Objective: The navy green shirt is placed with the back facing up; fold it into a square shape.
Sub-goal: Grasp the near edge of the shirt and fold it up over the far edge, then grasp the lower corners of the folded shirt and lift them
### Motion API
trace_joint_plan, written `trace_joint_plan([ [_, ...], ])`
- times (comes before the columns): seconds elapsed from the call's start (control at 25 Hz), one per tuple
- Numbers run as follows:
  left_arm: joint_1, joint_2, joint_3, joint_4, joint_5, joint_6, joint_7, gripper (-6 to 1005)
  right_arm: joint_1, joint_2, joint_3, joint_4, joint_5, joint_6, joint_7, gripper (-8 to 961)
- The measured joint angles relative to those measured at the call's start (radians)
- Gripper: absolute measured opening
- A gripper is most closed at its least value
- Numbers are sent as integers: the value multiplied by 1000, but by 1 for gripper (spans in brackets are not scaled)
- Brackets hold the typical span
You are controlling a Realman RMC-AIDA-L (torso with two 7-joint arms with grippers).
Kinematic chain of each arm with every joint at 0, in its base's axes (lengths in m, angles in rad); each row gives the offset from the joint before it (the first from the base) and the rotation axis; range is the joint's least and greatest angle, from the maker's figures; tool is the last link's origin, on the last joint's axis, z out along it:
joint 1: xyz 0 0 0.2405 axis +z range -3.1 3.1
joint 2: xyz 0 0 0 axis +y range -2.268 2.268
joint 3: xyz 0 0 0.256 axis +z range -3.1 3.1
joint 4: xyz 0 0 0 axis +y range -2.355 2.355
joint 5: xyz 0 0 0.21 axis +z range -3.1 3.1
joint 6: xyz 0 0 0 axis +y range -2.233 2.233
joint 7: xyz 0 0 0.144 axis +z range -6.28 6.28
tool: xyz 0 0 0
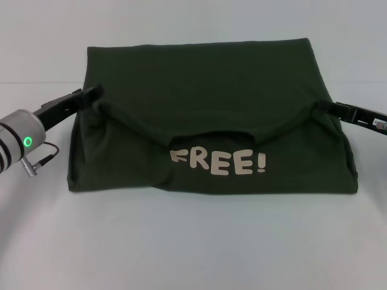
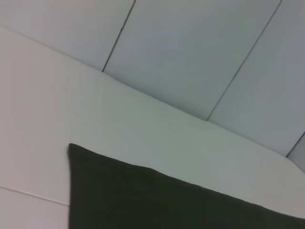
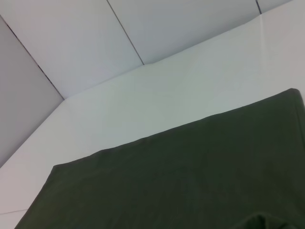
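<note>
The navy green shirt [image 1: 205, 78] lies across the middle of the white table, its neck end folded toward me, with the curved neckline and pale "FREE!" lettering [image 1: 217, 163] showing near the front edge. My left gripper [image 1: 97, 94] is letting go of the folded layer at the shirt's left side. At the right side my right gripper [image 1: 315, 109] is letting go too, and the fabric sags in a curve between them. Each wrist view shows dark cloth, the shirt [image 2: 167, 200] from the left and the shirt [image 3: 181, 176] from the right, with no fingers in view.
The white table [image 1: 193, 241] stretches bare in front of the shirt and along both sides. Grey wall panels [image 2: 190, 47] rise behind the table's far edge. A black cable [image 1: 45, 158] hangs by my left wrist.
</note>
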Motion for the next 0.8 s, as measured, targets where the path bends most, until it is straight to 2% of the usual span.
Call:
trace_joint_plan([
  [0.08, 13, 0, 0, -1, -25, 9, -1, 475, -2, 0, 0, 0, 0, 0, 3, 365],
  [0.2, 39, 6, 1, 2, -49, 64, -3, 525, -17, -4, 7, -5, 9, -23, 7, 432],
  [0.36, 79, 33, 6, 7, -54, 197, -36, 592, -61, -22, 5, -10, 59, -118, -5, 602],
  [0.48, 118, 82, 68, 3, -36, 372, -114, 642, -95, -42, 4, -11, 86, -223, -35, 722],
  [0.64, 166, 142, 163, 16, -27, 551, -198, 687, -131, -56, -1, -12, 88, -357, -87, 879],
  [0.72, 186, 170, 216, 31, -23, 617, -222, 706, -149, -59, -8, -13, 83, -417, -137, 915],
  [0.8, 201, 187, 253, 49, -3, 649, -223, 725, -163, -58, -22, -13, 82, -459, -190, 915],
])
